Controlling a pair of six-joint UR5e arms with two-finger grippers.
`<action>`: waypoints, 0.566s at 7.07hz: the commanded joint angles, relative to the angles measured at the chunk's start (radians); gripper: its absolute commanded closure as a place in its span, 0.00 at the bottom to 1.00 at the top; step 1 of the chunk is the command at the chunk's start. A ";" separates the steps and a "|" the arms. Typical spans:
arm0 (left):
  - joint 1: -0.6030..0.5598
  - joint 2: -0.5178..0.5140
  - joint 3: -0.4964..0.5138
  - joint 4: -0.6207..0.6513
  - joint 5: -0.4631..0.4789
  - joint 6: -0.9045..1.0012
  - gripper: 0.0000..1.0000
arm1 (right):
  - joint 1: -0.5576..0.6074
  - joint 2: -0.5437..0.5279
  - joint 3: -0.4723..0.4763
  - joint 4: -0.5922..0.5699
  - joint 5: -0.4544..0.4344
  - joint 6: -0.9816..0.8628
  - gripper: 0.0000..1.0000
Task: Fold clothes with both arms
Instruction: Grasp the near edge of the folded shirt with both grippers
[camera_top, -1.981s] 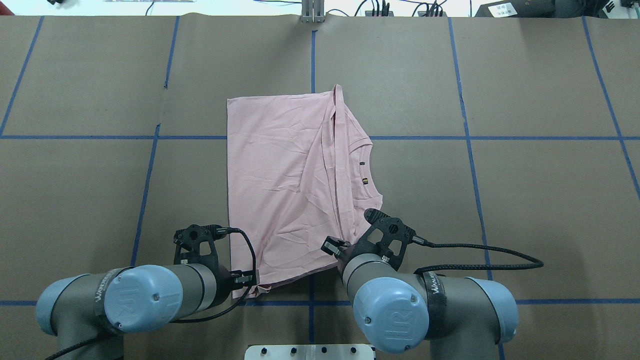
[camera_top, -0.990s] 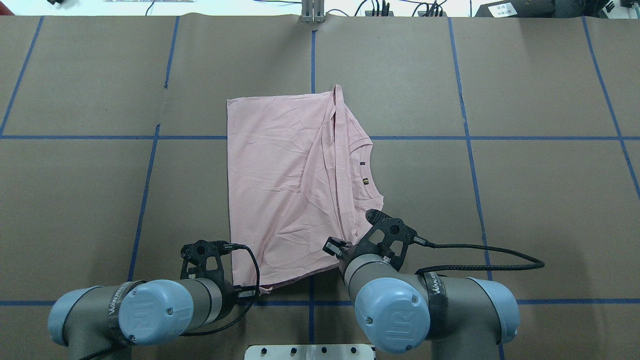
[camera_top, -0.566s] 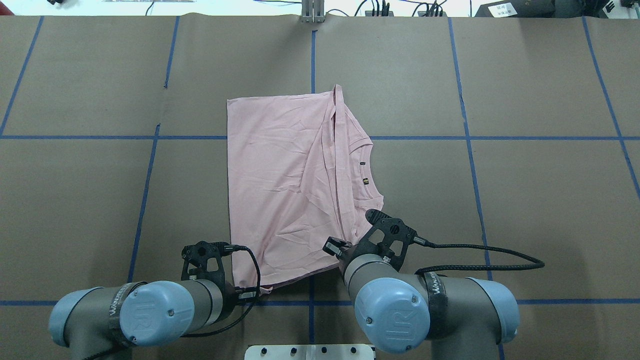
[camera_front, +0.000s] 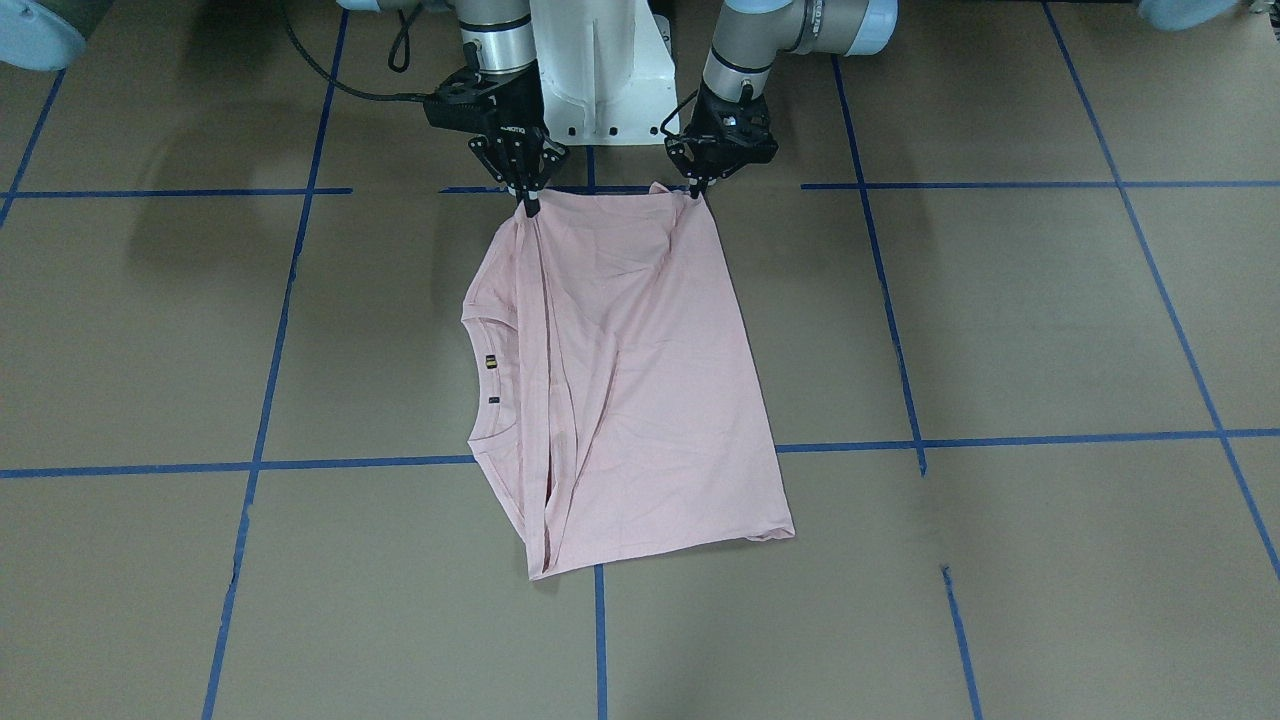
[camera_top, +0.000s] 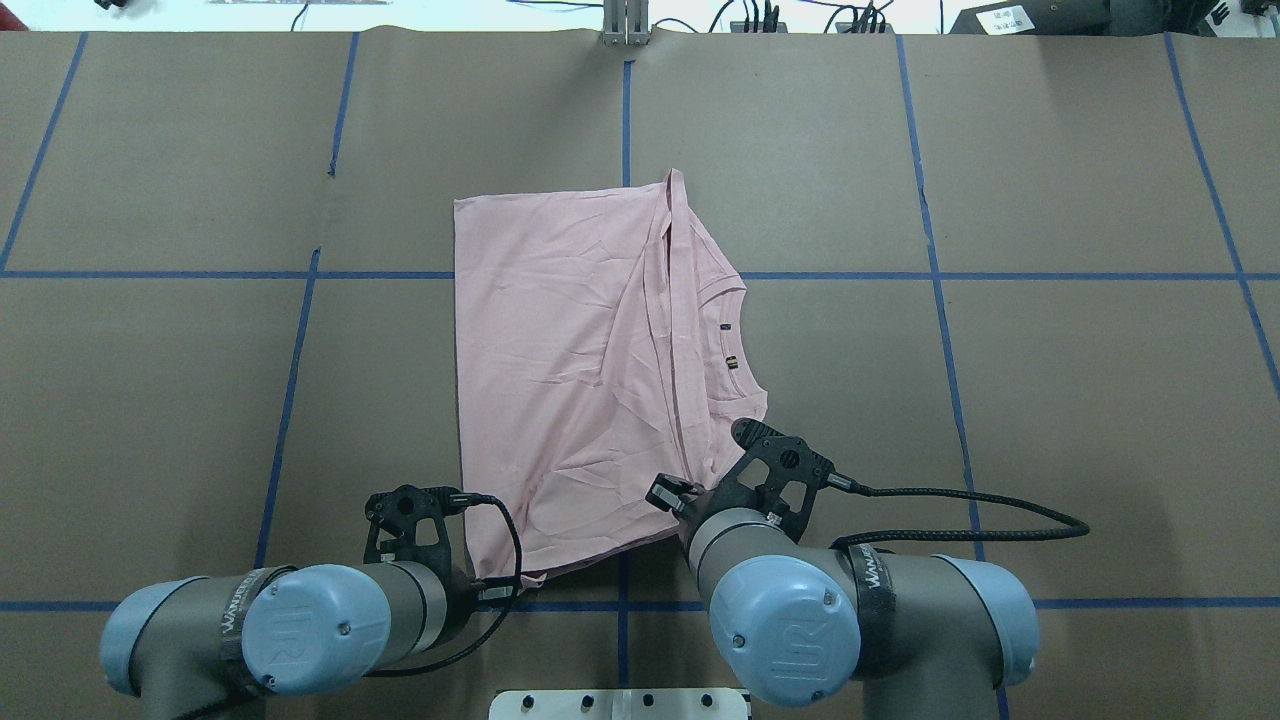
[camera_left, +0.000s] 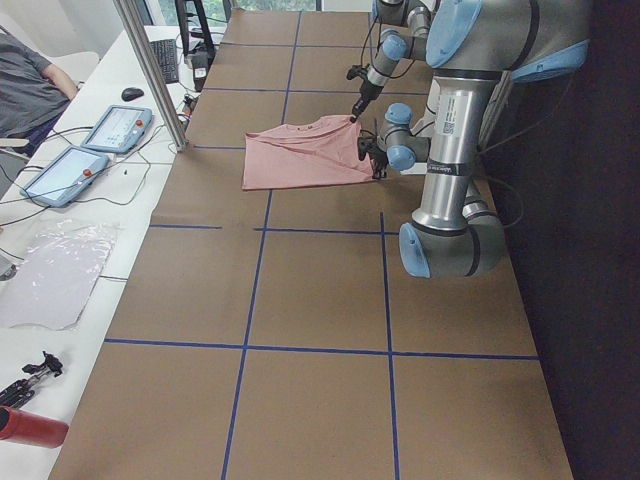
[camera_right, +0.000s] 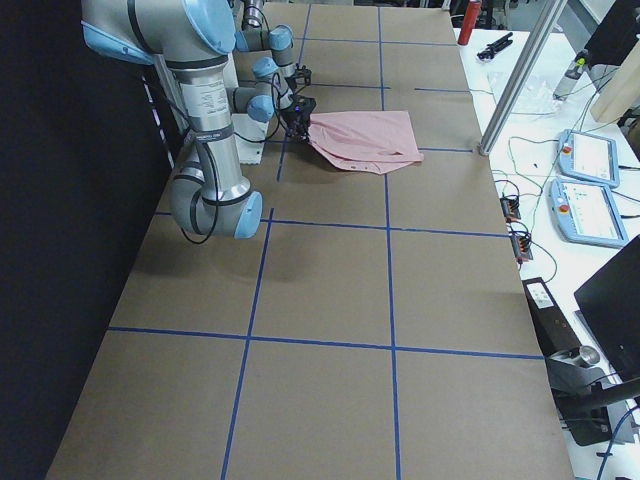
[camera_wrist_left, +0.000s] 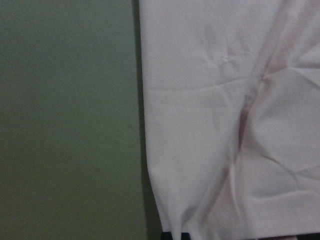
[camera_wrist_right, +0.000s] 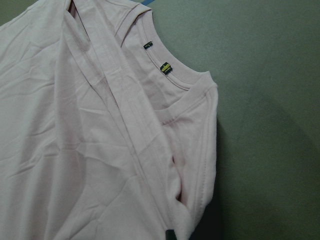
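Your left gripper (camera_front: 697, 190) is closing on one corner of the shirt (camera_front: 640, 380), at the upper centre of the front view. The right gripper (camera_front: 527, 203) pinches the other corner, on the collar side. The pink shirt lies folded flat mid-table (camera_front: 1000, 330). Since two seconds ago the left arm (camera_top: 200, 630) has lowered its open gripper to its corner; the right arm (camera_top: 900, 600) has barely shifted. The front view shows you both grips most plainly; overhead, the arms partly hide them. The right wrist view shows a black-and-yellow collar tag (camera_wrist_right: 165, 68), unreadable. The blue joint caps (camera_top: 785, 630) read "UR".
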 joint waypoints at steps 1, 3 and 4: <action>-0.008 -0.003 -0.061 0.028 -0.006 0.032 1.00 | 0.000 -0.013 0.008 0.000 0.000 -0.002 1.00; -0.014 -0.012 -0.320 0.255 -0.045 0.093 1.00 | -0.009 -0.032 0.160 -0.142 0.012 -0.006 1.00; -0.042 -0.025 -0.452 0.376 -0.143 0.093 1.00 | -0.037 -0.030 0.278 -0.255 0.014 -0.006 1.00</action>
